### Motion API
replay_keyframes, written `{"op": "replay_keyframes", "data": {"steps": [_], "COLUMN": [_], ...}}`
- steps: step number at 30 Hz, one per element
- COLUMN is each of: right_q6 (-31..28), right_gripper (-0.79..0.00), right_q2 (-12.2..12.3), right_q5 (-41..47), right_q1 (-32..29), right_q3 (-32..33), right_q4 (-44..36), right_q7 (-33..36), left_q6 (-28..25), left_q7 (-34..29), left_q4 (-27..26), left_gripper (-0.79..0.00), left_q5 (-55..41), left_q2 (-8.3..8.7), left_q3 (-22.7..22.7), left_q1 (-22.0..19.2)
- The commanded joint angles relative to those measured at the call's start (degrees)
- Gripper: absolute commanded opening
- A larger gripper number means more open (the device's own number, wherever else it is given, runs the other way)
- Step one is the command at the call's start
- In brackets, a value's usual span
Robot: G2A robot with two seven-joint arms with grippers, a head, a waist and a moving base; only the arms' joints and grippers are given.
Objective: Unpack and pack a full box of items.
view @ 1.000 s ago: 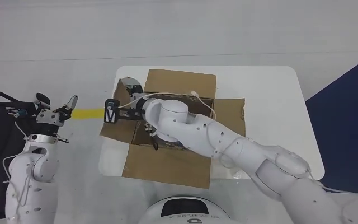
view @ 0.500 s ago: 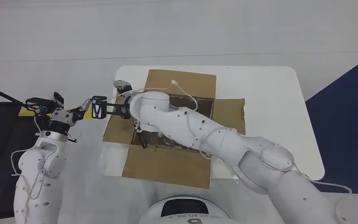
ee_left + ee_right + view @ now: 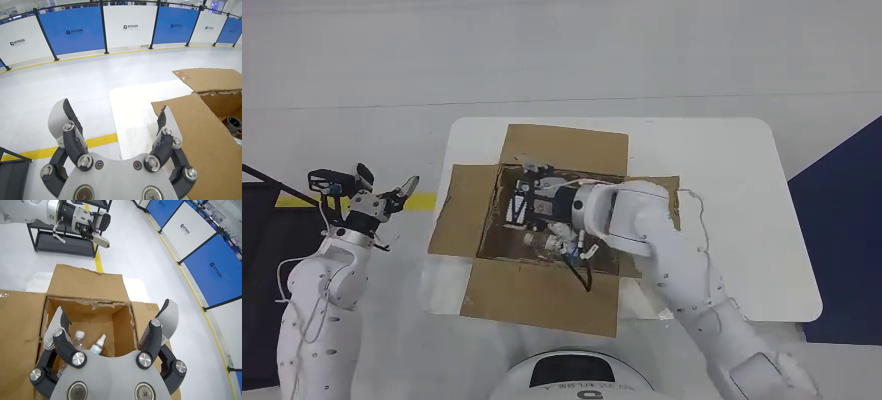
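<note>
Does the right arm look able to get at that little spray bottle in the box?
Probably yes. The right gripper hangs open over the open box, its flaps are folded out, and nothing covers the spray bottle.

Box [image 3: 542,292] brown, table [image 3: 722,170] white — floor stripe [image 3: 102,140] yellow, fence panels [image 3: 75,37] blue and white.

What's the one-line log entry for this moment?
right gripper: open, over cardboard box | left gripper: open, beside table | box contents: spray bottle, clear bottle
</note>
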Motion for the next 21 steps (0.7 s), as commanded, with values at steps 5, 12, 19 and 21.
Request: {"op": "replay_keyframes", "data": {"steps": [5,12,19,21], "right_q6": [-3.9,-3.5,-4.2,-2.7], "right_gripper": [0.000,0.000,0.000,0.000], "right_q2": [1.8,1.9,1.8,1.8], "right_q5": [4.6,10.3,12.0,12.9], "right_q1": [-5.9,-3.9,-3.7,-1.3], "right_q3": [6.9,6.2,5.6,4.9], "right_q4": [-0.8,0.9,2.6,5.8], "right_q7": [6.3,11.6,10.7,12.8], "left_q6": [0.0,0.0,0.0,0.0], "left_q7": [0.0,0.0,0.0,0.0], "left_q4": [0.0,0.0,0.0,0.0], "left_gripper": [0.000,0.000,0.000,0.000], "left_q5": [0.0,0.0,0.0,0.0], "left_q2": [0.00,0.00,0.00,0.00], "left_q3": [0.0,0.0,0.0,0.0], "left_q1": [0.0,0.0,0.0,0.0]}}
